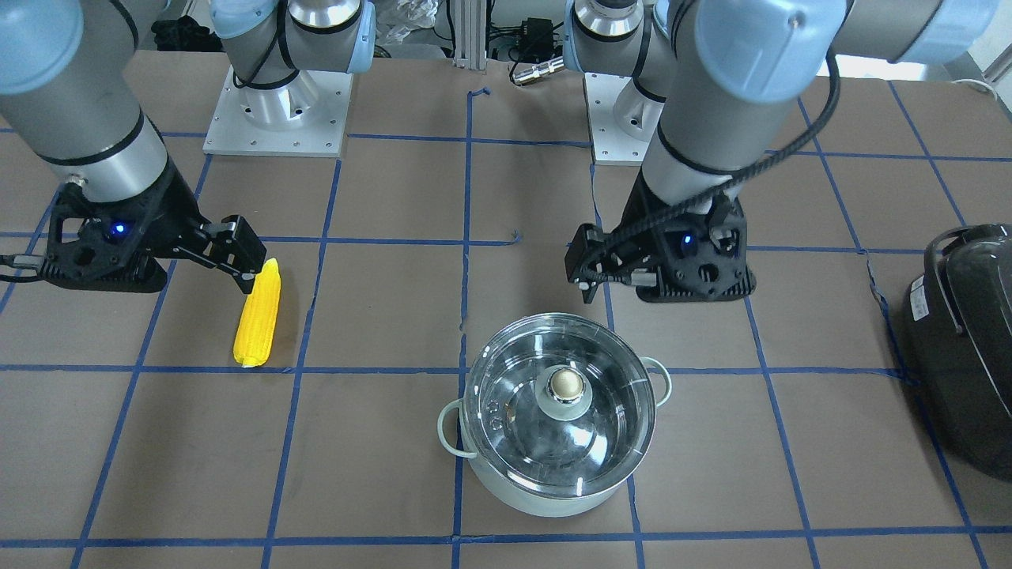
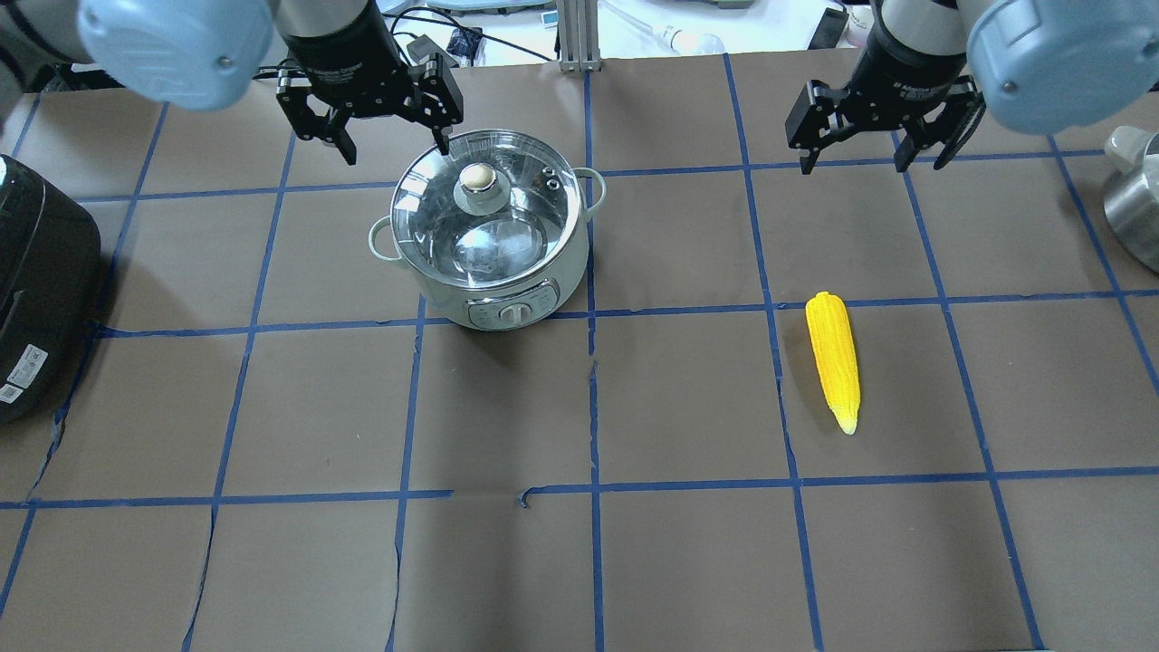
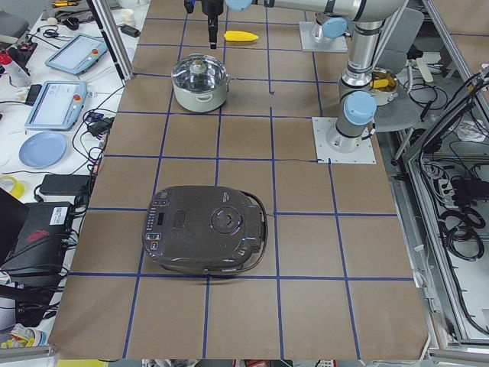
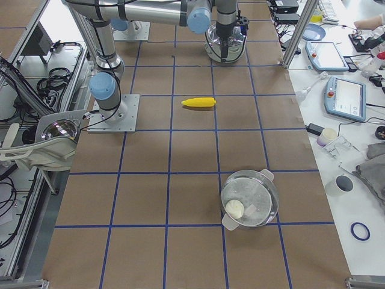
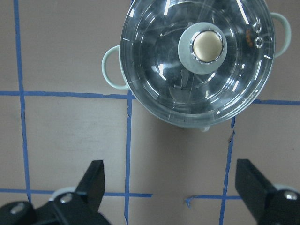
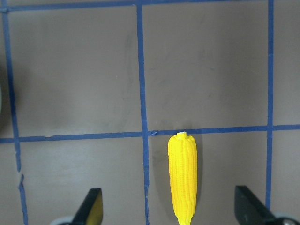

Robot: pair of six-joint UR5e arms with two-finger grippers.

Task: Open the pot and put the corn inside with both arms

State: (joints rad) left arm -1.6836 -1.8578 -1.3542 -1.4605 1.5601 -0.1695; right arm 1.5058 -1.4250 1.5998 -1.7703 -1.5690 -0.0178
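**Left fingers** (image 5: 93,180): spread wide, empty. The pot (image 2: 554,285) stands on the tabletop (image 2: 507,407) ahead of them, with the glass lid (image 5: 159,70) seated and the knob (image 5: 208,45) up. Only the overhead view shows the control dial (image 2: 513,313) on the pot's wall; the left wrist view hides it.

**Right fingers** (image 6: 91,208): spread wide, empty. The corn (image 6: 183,180) lies flat below the gap between them, its long axis running straight away from the fingers. Its near end is cut off in the right wrist view. The overhead view shows the tapered tip pointing toward the robot. Height of the fingers over the corn: well clear of it.
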